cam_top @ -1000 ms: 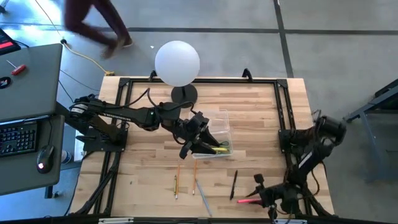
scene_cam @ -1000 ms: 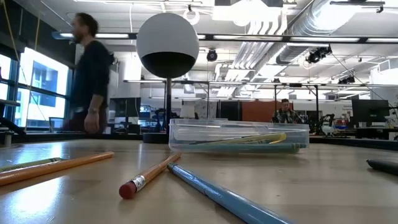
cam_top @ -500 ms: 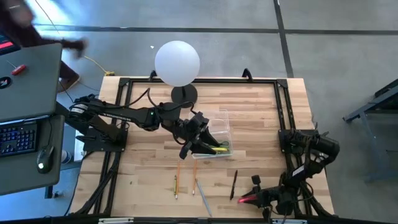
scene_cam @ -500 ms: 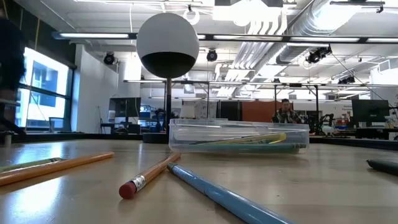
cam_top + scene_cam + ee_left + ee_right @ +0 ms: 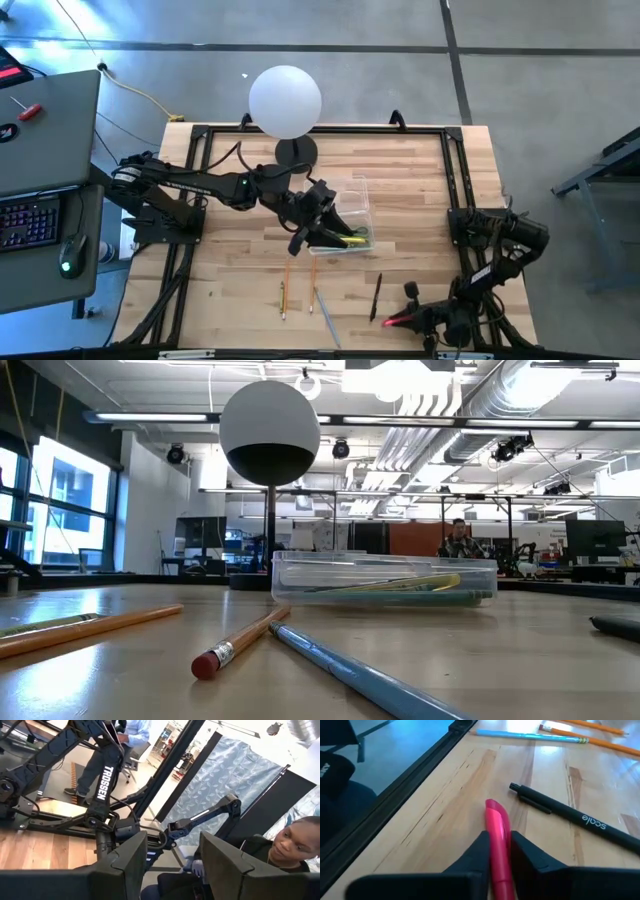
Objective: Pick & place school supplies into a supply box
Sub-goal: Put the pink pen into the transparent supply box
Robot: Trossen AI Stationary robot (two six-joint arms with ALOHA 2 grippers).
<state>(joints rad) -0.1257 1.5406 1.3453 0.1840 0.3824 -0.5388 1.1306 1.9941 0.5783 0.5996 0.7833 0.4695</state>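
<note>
The clear supply box [image 5: 347, 215] [image 5: 385, 580] stands mid-table with yellow and green pencils inside. My left gripper [image 5: 312, 228] [image 5: 172, 865] is open at the box's near-left end, and its fingers hold nothing. My right gripper [image 5: 412, 317] [image 5: 496, 865] is by the near edge, shut on a pink pen [image 5: 393, 320]. Flat on the wood lie a black pen [image 5: 377, 297] [image 5: 565, 812], two orange pencils [image 5: 284, 292] [image 5: 240, 645] and a blue pencil [image 5: 325, 315] [image 5: 530, 736]. My right gripper pinches the pink pen between its two fingers, which lie along the pen. The pen's free end [image 5: 495, 810] juts out forward past the fingertips toward the table's left, close over the wood. Whether that end touches the table I cannot tell.
A white globe lamp [image 5: 285, 100] stands on its base just beyond the box. A black frame rail [image 5: 405, 805] runs along the near edge beside my right gripper. A desk with a keyboard [image 5: 30, 220] is left of the table. A seated person [image 5: 280, 855] shows beyond the table's right side.
My right arm's elbow has dropped toward the near edge and folded in. Its gripper, still shut on the pink pen, has come down to the table top. A person who walked behind the table has gone out of view to the left.
</note>
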